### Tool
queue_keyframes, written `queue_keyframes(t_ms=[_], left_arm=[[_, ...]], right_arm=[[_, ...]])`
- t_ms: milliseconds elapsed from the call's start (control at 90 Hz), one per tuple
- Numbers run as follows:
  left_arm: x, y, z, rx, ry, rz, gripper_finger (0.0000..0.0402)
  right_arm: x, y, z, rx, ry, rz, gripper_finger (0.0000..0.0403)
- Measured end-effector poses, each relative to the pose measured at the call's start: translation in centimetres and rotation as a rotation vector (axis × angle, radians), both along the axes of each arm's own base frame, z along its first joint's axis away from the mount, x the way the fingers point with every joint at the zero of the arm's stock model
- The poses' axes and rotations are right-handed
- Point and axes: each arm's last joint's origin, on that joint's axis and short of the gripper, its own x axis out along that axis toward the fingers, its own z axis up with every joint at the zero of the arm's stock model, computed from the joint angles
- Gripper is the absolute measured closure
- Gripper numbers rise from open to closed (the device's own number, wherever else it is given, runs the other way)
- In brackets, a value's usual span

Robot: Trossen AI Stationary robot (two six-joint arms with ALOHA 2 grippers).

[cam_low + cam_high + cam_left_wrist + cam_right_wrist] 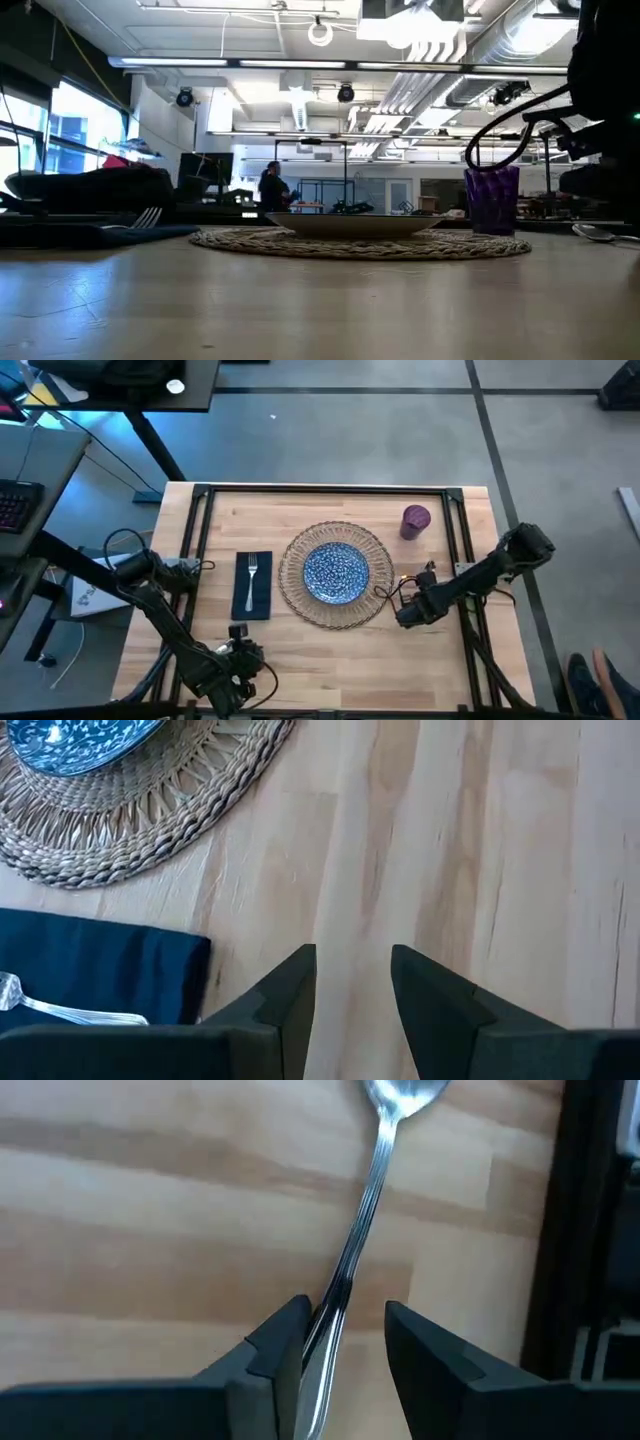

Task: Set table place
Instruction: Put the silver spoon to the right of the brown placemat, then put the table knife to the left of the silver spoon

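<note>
Progress on the place setting looks well advanced. On the wooden worktop (330, 650) the woven wicker placemat (292, 588) lies at centre with the blue speckled plate (335, 572) on it. The dark navy napkin (252, 586) lies just beside the mat on the left arm's side, a silver fork (252, 572) resting on top. The purple cup (416, 521) stands near the mat's far corner on the right arm's side.

Judging from this, the spoon (375, 1170) is the piece in hand. It lies flat on the bare wood on the right arm's side of the mat, and the right hand (345, 1342) is low over it, fingers partly open with the handle between them; whether they press on it I cannot tell. No knife shows.

The left hand (352, 992) waits at the worktop's near edge, near the napkin, fingers a little apart and holding nothing.
</note>
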Motion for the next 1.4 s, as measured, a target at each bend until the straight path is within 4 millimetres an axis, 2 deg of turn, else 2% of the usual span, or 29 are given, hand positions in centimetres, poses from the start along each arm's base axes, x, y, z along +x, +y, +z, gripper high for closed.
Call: queue_keyframes(t_ms=[367, 656, 867, 978, 1156, 1289, 1400], left_arm=[[0.0, 0.0, 0.0, -0.002, -0.002, -0.002, 0.0287], [0.0, -0.1, 0.0, 0.007, 0.014, -0.025, 0.0287], [-0.5, 0.0, -0.2, -0.047, 0.165, -0.05, 0.0287], [-1.5, -0.2, 0.4, -0.078, 0.282, -0.032, 0.0287], [-3.9, -0.8, 0.0, -0.124, 0.425, 0.002, 0.0287], [-6.2, -1.4, -0.7, -0.129, 0.467, 0.057, 0.0287], [-8.1, -1.4, -1.5, -0.101, 0.463, 0.117, 0.0287]], right_arm=[[-0.5, -0.3, 0.3, -0.053, 0.057, 0.01, 0.029], [-0.3, -0.3, 0.3, -0.078, 0.018, 0.025, 0.029], [-0.1, -0.3, 0.5, -0.106, -0.004, 0.04, 0.029], [1.2, 0.5, 2.0, -0.167, -0.098, 0.113, 0.029], [3.2, 2.6, 6.1, -0.323, -0.297, 0.226, 0.029], [4.3, 4.4, 8.5, -0.381, -0.465, 0.304, 0.029], [5.2, 5.8, 9.5, -0.404, -0.591, 0.377, 0.029]])
